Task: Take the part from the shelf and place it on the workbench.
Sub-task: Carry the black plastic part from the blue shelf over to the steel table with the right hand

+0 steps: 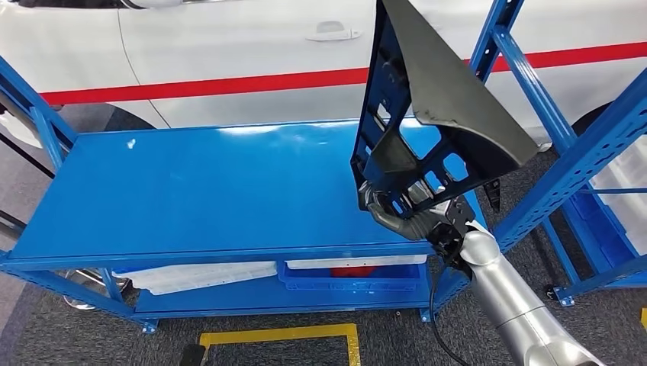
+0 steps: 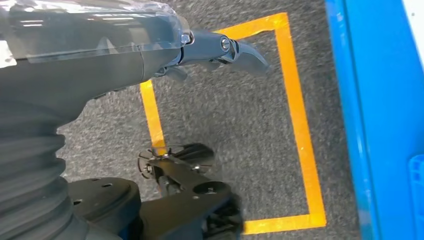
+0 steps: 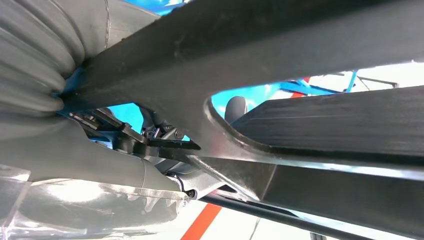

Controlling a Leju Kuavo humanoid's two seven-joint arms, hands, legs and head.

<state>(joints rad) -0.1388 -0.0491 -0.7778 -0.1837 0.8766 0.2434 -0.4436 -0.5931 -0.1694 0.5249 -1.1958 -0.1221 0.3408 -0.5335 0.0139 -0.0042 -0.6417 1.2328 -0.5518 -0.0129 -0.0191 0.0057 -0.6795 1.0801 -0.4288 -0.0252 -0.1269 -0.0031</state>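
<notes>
A large black plastic part [image 1: 450, 107], a ribbed frame with a smooth curved panel, stands upright over the right end of the blue workbench top [image 1: 191, 187]. My right hand [image 1: 416, 213] grips its lower edge, and the part's lower corner is well above the bench surface. From the right wrist the part [image 3: 280, 60] crosses close in front of the hand [image 3: 150, 145]. My left hand [image 2: 220, 50] hangs beside my body above the grey floor, with nothing in it and its fingers stretched out.
A white car with a red stripe [image 1: 229, 80] stands behind the bench. A blue shelf upright [image 1: 580, 160] rises at the right. A blue bin [image 1: 351, 274] and white trays sit on the lower shelf. Yellow floor tape [image 2: 295, 115] marks a box.
</notes>
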